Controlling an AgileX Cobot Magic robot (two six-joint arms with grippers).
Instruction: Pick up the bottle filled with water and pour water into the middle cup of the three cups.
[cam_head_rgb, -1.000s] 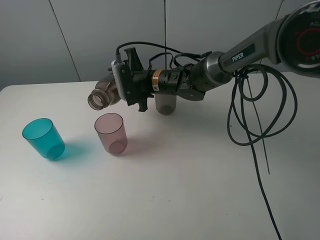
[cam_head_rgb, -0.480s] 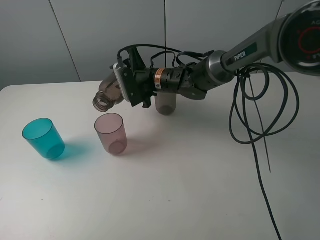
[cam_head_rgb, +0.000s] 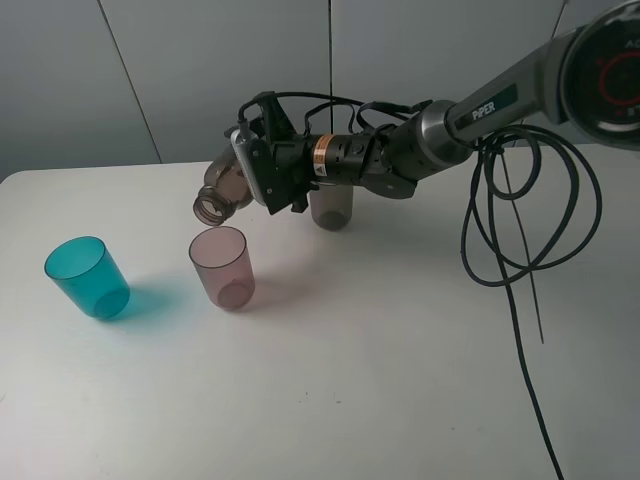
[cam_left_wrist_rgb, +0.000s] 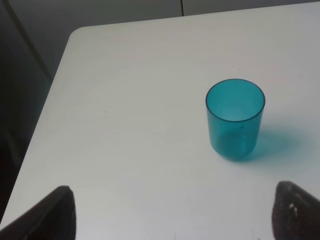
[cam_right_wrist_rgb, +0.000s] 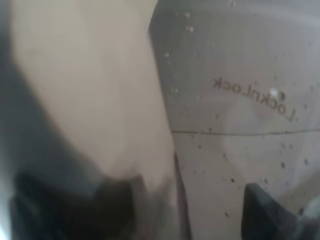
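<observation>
The bottle (cam_head_rgb: 222, 188) was held clamped in the right gripper (cam_head_rgb: 247, 168), tipped with its open mouth slanted down just above the far rim of the middle cup (cam_head_rgb: 222, 266), which stood upright on the table (cam_head_rgb: 350, 380) between the teal cup (cam_head_rgb: 87, 277) and the grey cup (cam_head_rgb: 331, 208). The left gripper (cam_left_wrist_rgb: 175, 217) was held with its fingers (cam_left_wrist_rgb: 62, 212) spread wide apart above the table, near the teal cup; whether water was flowing could not be told.

Silver-grey tubular right arm (cam_head_rgb: 500, 92) with PiPER lettering and an orange wrist label. Black plastic right gripper (cam_head_rgb: 262, 165), loose black cables (cam_head_rgb: 466, 238) everywhere.
</observation>
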